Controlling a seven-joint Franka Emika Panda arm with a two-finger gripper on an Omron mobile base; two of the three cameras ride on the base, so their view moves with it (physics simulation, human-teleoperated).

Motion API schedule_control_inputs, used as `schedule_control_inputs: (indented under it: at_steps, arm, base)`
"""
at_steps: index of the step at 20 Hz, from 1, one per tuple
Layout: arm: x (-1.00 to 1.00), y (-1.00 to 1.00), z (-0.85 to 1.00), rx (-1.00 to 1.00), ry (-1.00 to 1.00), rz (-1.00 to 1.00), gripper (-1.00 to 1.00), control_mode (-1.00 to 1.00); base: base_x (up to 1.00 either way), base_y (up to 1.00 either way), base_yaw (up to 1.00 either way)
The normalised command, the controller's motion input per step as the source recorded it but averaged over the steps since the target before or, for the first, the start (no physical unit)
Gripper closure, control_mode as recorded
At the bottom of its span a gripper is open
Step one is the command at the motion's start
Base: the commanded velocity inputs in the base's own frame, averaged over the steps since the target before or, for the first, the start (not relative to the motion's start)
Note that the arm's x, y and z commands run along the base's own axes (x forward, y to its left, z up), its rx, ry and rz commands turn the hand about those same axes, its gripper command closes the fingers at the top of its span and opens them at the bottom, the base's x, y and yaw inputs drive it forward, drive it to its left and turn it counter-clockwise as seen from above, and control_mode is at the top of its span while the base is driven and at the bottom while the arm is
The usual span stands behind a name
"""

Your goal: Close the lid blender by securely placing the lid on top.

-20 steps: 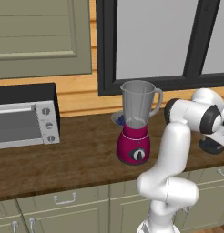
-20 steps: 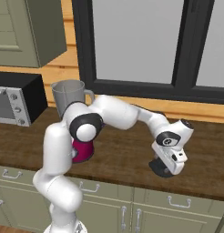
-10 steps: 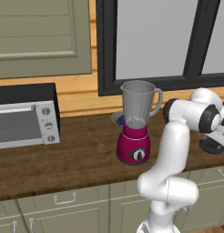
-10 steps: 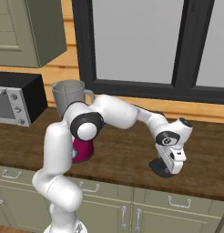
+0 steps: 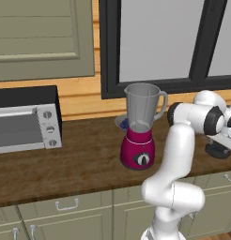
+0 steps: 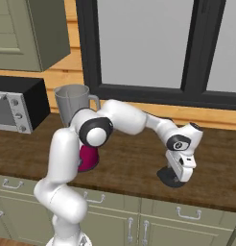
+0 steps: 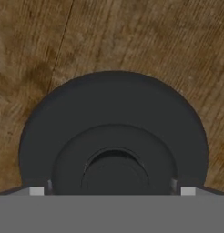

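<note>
The gripper hangs straight down over the lid, its jaws spread wide to either side of the cap and not clamped on it. From the hand camera the lid is a flat black disc with a raised ring and a darker hollow at its centre, lying flat on the wooden counter; the two finger tips peek up at about 8 and 4 o'clock of the disc, outside its raised ring. Whether the tips touch the rim cannot be told.

In the right base view the lid sits on the counter directly beneath the hand, at about 3 o'clock from the blender and well apart from it. In the left base view the lid shows as a dark disc near the right edge, under the white wrist.

The blender stands upright near the middle of the counter, magenta base with a black dial below, grey see-through jar above, handle toward 3 o'clock, mouth uncovered. Just behind its base, at about 11 o'clock, lies a small pale dish. Far off at 9 o'clock sits the toaster oven, against the wooden wall below the cupboard
</note>
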Motion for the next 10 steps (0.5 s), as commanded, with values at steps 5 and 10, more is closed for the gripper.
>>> schedule_control_inputs:
  at_steps: [5, 10]
  arm:
    - [0.00, 0.00, -0.56, 0.00, 0.02, -0.01, 1.00, -1.00]
    - [0.00, 0.00, -0.43, 0.00, 0.00, 0.00, 1.00, -1.00]
  base:
    - [0.00, 0.00, 0.00]
    - [0.00, 0.00, 0.00]
